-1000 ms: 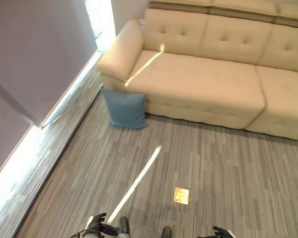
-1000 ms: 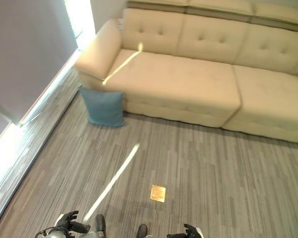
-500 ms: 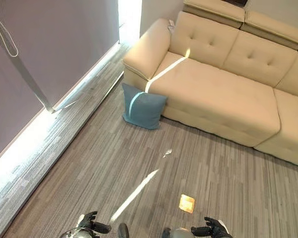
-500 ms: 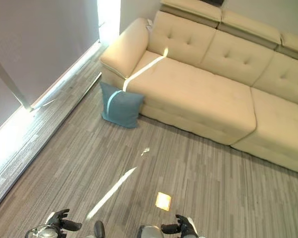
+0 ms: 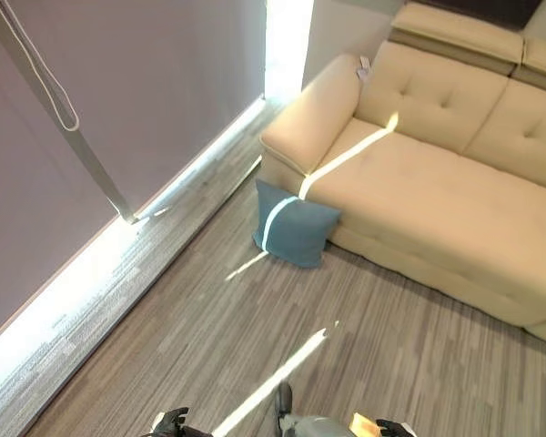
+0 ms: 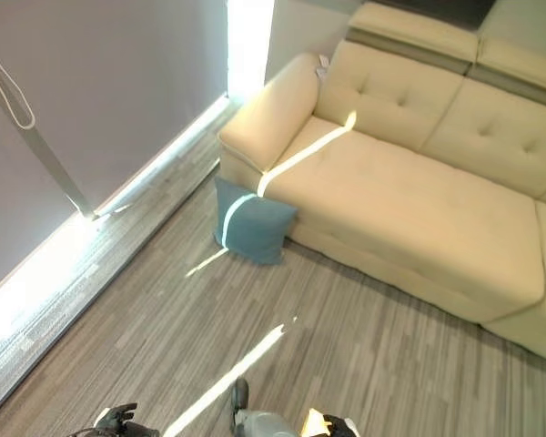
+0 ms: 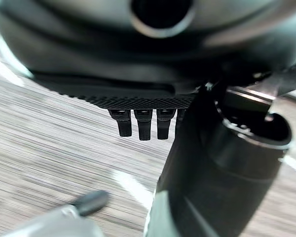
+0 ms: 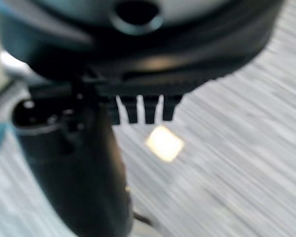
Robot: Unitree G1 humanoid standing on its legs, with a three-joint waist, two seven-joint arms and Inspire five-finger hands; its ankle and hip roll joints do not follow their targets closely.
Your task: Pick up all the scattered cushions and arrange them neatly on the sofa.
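The view has swung left: the blue cushion (image 5: 292,233) now leans against the sofa (image 5: 437,200) at frame centre. Left hand (image 7: 143,121) and right hand (image 8: 138,108), fingers relaxed, hold nothing; pickup looks not yet begun.

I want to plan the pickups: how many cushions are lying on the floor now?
1. The blue cushion stands on the floor, leaning against the front of the sofa below its armrest. Others may lie outside the view.
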